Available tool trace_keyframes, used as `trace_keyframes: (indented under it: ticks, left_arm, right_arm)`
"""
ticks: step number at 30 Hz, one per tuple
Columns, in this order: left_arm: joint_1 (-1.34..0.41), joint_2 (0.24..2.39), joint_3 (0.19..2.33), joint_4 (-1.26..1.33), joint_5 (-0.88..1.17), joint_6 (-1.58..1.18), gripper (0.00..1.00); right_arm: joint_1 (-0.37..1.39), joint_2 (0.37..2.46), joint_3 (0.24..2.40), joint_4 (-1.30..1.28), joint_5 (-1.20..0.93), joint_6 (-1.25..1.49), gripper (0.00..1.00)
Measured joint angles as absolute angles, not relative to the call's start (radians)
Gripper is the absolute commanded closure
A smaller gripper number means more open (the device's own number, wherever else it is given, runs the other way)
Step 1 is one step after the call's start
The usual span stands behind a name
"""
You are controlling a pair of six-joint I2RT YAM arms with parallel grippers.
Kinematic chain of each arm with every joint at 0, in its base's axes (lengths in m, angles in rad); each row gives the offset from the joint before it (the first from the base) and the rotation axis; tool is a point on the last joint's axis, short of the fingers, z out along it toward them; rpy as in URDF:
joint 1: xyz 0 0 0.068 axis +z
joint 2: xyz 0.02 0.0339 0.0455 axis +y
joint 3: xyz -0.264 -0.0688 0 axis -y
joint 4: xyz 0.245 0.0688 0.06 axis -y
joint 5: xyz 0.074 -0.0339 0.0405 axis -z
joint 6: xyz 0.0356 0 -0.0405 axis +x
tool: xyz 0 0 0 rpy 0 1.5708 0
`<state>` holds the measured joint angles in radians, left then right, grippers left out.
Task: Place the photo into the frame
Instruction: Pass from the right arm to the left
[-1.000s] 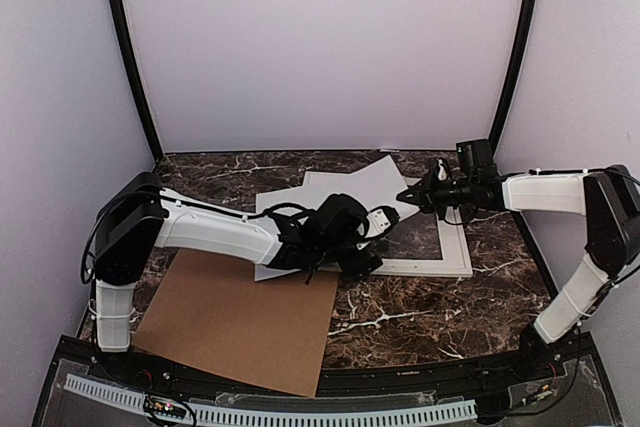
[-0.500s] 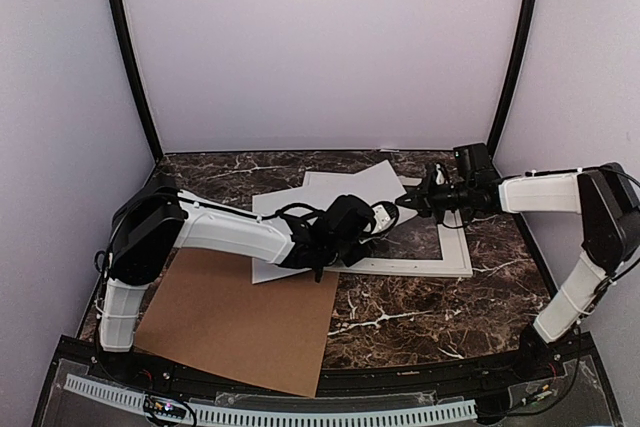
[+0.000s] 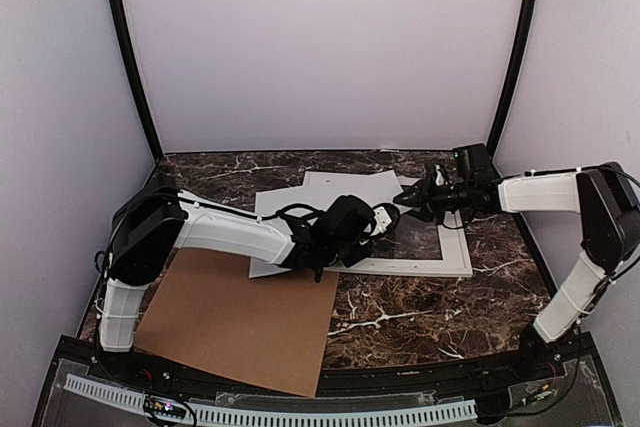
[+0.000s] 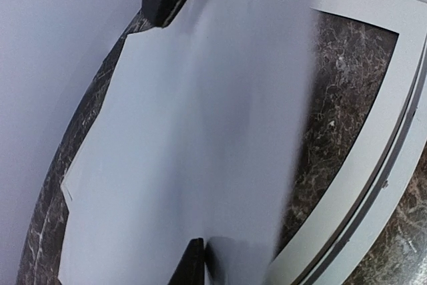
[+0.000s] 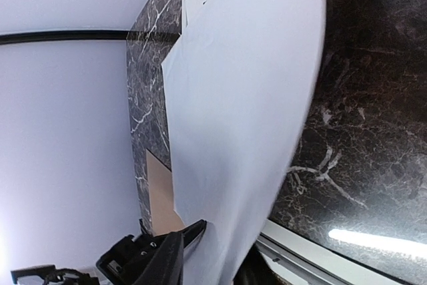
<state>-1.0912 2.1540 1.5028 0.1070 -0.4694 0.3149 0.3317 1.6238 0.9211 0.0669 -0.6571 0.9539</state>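
a: what has changed in the last second?

b: the right fingers (image 3: 405, 199) were pinched shut on the far corner of the large pale rectangular sheet (image 3: 350, 190). now they stand parted, released. the corner that was held up beside them has sunk lower. in the right wrist view it still reaches between them, loose and blurred at its edge.

a: and the left fingers?

b: the left fingers (image 3: 388, 220) have come in just beside the right ones and drawn closer together. in their own view the sheet runs between them. whether they pinch it yet, i cannot tell.

a: is that sheet the photo?

b: i judge so. only a blank white side shows, and the printed landscape is hidden.

a: where does it lie?

b: aslant over the side of the large white rectangular frame with thin rails (image 3: 455, 265) that is nearer the left fingers. under the right fingers, the dark marble tabletop (image 3: 420, 317) shows through the frame's clear centre. the sheet is not squared inside the rails.

a: what does this mean for the task?

b: it looks like a handover, one side letting go as the other takes hold. the photo still needs lining up with the rails and lowering flat. a plain brown cardboard sheet (image 3: 250, 322) lies to the left of the left fingers, near the arm bases.
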Motion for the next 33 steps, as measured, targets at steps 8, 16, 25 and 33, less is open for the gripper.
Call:
trace_keyframes:
  ticks: [8,16,25,33]
  left_arm:
    - [-1.091,2.148,1.488,0.111,-0.479,0.338,1.00]
    - [-1.091,2.143,1.487,0.111,-0.503,0.340,1.00]
    - [-1.091,2.127,1.491,0.111,-0.532,0.328,1.00]
    - [-1.091,2.092,1.523,0.105,-0.534,0.313,1.00]
  right_arm:
    - [0.281,1.625,0.935,0.004,-0.651,0.889,0.41]
    - [0.154,1.591,0.959,-0.084,-0.627,0.822,0.35]
    - [0.088,1.733,1.159,-0.108,-0.501,0.699,0.38]
    - [0.088,1.923,1.335,-0.178,-0.371,0.585,0.40]
